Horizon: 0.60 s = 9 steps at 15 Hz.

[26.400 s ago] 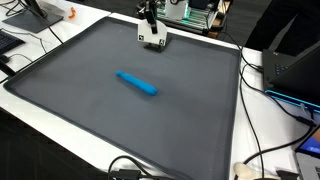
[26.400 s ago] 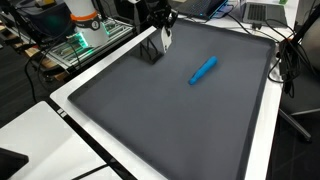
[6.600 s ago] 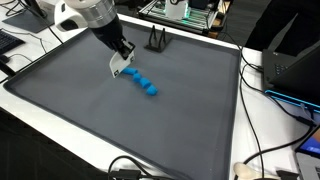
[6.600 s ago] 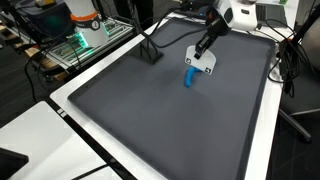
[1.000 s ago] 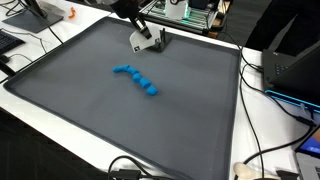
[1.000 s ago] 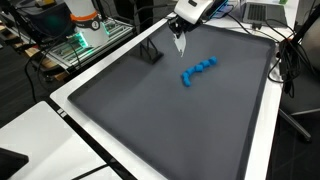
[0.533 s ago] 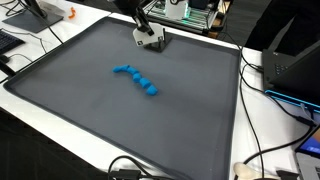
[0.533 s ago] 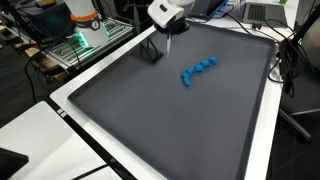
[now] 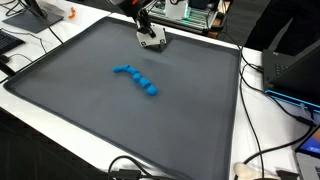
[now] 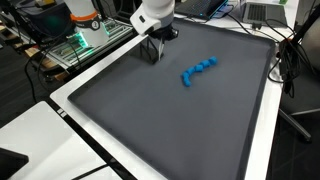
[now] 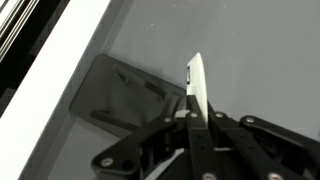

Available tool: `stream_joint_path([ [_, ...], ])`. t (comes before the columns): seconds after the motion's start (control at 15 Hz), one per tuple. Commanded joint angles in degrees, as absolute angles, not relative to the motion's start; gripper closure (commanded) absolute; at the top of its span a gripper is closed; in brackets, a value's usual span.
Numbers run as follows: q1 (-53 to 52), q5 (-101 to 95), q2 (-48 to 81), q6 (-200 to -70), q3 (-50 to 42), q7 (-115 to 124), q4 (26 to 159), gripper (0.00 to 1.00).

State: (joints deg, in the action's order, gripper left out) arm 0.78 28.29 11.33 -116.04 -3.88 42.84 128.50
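Note:
My gripper (image 9: 147, 27) is shut on a flat white cutter blade (image 9: 152, 41) at the far edge of the grey mat (image 9: 90, 110). It hangs just over a small black stand (image 10: 153, 53). In the wrist view the white blade (image 11: 197, 82) sticks out upright between my fingers, with the black stand (image 11: 125, 95) lying just beyond it to the left. A row of several blue dough pieces (image 9: 136, 78) lies mid-mat, well away from my gripper (image 10: 160, 34). In an exterior view the blue pieces (image 10: 198, 70) lie to the right of the stand.
A white table border (image 9: 243, 110) frames the mat. Cables (image 9: 130, 168) lie at the near edge and along the right side. Electronics with green lights (image 10: 80, 45) and monitors stand beyond the mat's far edges. A small orange object (image 9: 71, 14) sits at the back.
Over the last second my gripper has carried the white blade down and a little way over to the black stand. The blue pieces have not moved; much earlier they were one whole roll.

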Motion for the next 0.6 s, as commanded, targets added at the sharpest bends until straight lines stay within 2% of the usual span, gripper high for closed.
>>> stream_joint_path([
  [0.0, 1.56, 31.93, 7.49, -120.15, -3.95, 43.65, 134.58, 0.99],
  [0.53, 1.93, 35.06, 4.39, -125.56, -3.90, 46.69, 140.40, 0.99],
])
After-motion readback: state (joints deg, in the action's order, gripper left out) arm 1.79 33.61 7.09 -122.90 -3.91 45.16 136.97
